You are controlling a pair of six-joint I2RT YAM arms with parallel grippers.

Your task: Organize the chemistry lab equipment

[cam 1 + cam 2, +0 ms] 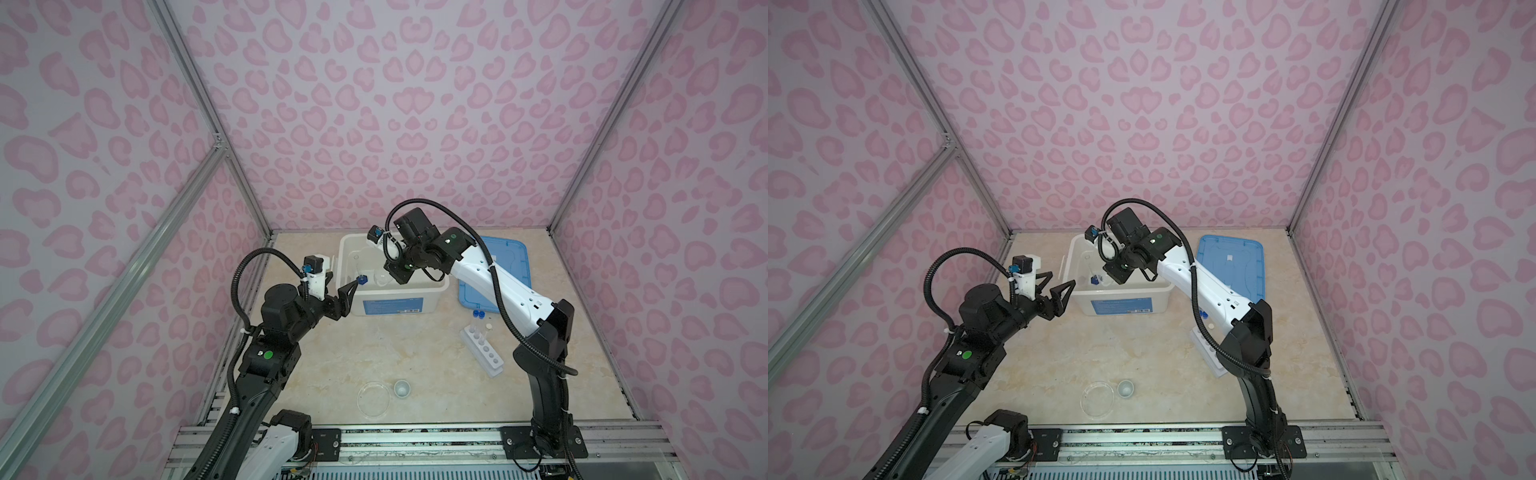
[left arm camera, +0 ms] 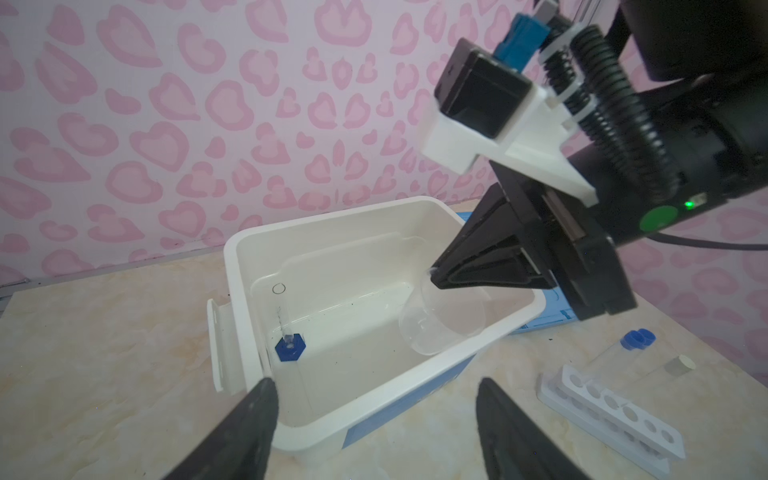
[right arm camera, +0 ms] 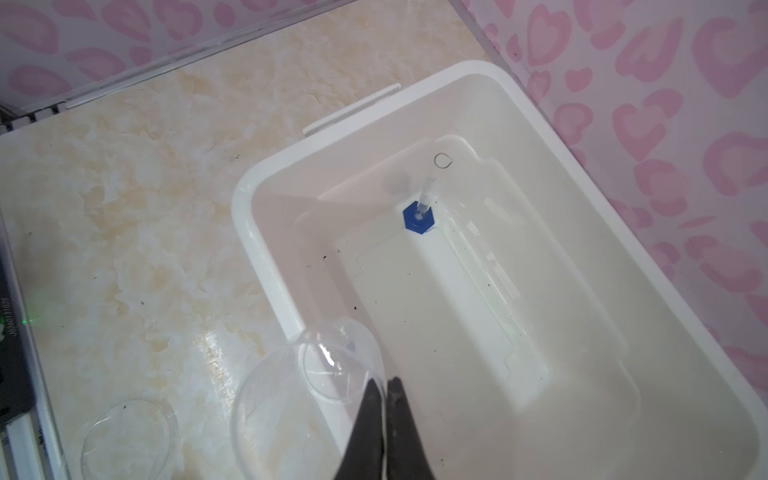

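The cylinder point(image 3: 417, 218) stands inside the bin point(image 3: 249, 232) — the only piece stowed, as far as I can judge. The right gripper point(image 3: 384, 384) has its fingers pinched tight on the rim of a clear beaker point(image 2: 444, 320), which hangs tilted in the bin's mouth; whether it touches the floor I cannot tell. It looks to be the piece going in now. The left gripper point(image 1: 1063, 277) hovers just beside the bin's end wall, fingers wide, holding nothing. Most of the work is left — the rack point(image 1: 484, 353), the capped tubes point(image 1: 478, 314) standing in it, the dish point(image 1: 374, 400) and the small cup point(image 1: 402, 388) all sit on the table. The lid point(image 1: 498, 270) lies next to the bin.
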